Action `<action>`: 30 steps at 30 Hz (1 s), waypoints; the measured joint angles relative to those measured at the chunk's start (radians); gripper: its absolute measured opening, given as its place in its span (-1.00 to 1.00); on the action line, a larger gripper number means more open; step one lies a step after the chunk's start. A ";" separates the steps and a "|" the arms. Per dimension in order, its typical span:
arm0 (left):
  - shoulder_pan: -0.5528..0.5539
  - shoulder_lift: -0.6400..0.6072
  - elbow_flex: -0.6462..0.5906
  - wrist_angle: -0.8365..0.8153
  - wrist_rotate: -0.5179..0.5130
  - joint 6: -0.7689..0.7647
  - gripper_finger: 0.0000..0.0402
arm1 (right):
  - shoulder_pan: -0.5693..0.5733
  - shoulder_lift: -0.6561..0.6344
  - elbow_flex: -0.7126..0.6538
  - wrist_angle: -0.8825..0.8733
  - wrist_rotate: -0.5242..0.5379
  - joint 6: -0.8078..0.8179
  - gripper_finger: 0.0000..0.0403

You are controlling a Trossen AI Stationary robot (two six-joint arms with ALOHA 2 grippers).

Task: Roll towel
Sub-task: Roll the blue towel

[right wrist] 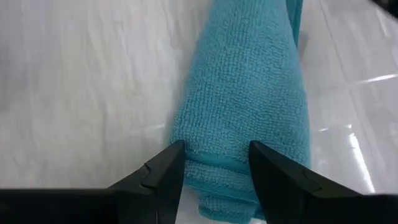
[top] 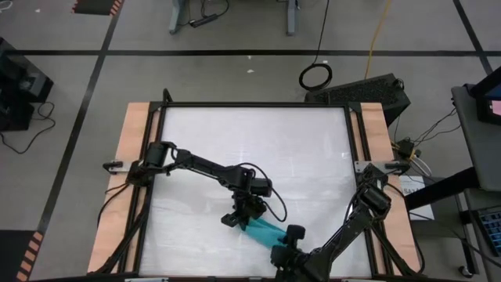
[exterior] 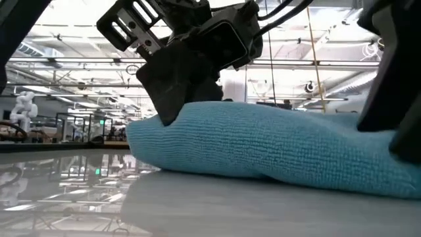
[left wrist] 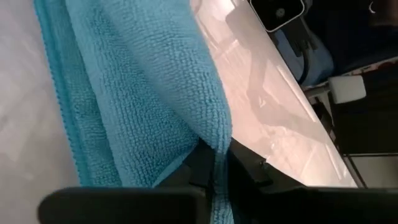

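While our left gripper (top: pixel 241 222) pinches one end of the towel (top: pixel 264 232), our right gripper (right wrist: pixel 214 165) straddles the other end lengthwise, jaws apart.

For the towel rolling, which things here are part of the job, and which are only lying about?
Part of the job:
- towel, rolled on the white table
- left gripper, at one end
- right gripper, fingers astride the other end

Lying about:
- black ring on the floor
- yellow cable

The right gripper (right wrist: pixel 214 165) has its two dark fingers (right wrist: pixel 166 171) spread either side of the rolled turquoise towel (right wrist: pixel 249 99), apparently touching its near end, which lies lengthwise on the glossy white table (right wrist: pixel 81 93)
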 joint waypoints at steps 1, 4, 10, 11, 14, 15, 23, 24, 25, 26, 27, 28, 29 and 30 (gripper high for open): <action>0.000 0.000 0.000 0.005 0.000 0.000 -0.81 | 0.000 0.000 -0.007 0.003 -0.004 0.015 -0.15; 0.001 -0.003 0.004 0.022 -0.012 -0.018 -0.74 | 0.000 0.000 -0.029 0.002 -0.023 0.075 -0.15; 0.001 -0.011 0.058 0.011 -0.062 -0.016 -0.49 | 0.000 0.000 -0.043 -0.003 -0.050 0.175 -0.18; 0.001 -0.011 0.069 0.011 -0.075 -0.016 -0.43 | 0.000 0.000 -0.043 -0.005 -0.051 0.190 -0.20; -0.004 -0.024 0.089 0.013 -0.104 -0.001 -0.25 | 0.000 0.000 -0.043 -0.019 -0.063 0.239 -0.30; -0.006 -0.031 0.093 0.012 -0.121 0.007 -0.19 | 0.000 0.000 -0.043 -0.026 -0.070 0.256 -0.34; -0.067 -0.125 0.096 -0.038 -0.326 0.112 0.06 | -0.005 -0.001 -0.044 -0.059 -0.105 0.332 -0.65; -0.081 -0.132 0.096 -0.050 -0.348 0.129 0.07 | -0.007 -0.001 -0.044 -0.059 -0.109 0.334 -0.68; -0.099 -0.140 0.097 -0.060 -0.377 0.143 0.07 | -0.008 -0.001 -0.044 -0.060 -0.111 0.336 -0.71; -0.117 -0.145 0.096 -0.079 -0.408 0.161 0.07 | -0.010 -0.001 -0.044 -0.061 -0.116 0.339 -0.74; -0.136 -0.146 0.095 -0.095 -0.424 0.177 0.07 | -0.012 -0.001 -0.044 -0.065 -0.120 0.343 -0.76; -0.156 -0.147 0.093 -0.098 -0.433 0.193 0.07 | -0.013 -0.001 -0.044 -0.069 -0.123 0.348 -0.78; -0.176 -0.147 0.087 -0.097 -0.436 0.209 0.07 | -0.013 -0.001 -0.044 -0.071 -0.124 0.349 -0.80; -0.196 -0.147 0.075 -0.090 -0.448 0.217 0.07 | -0.015 -0.001 -0.044 -0.073 -0.124 0.350 -0.81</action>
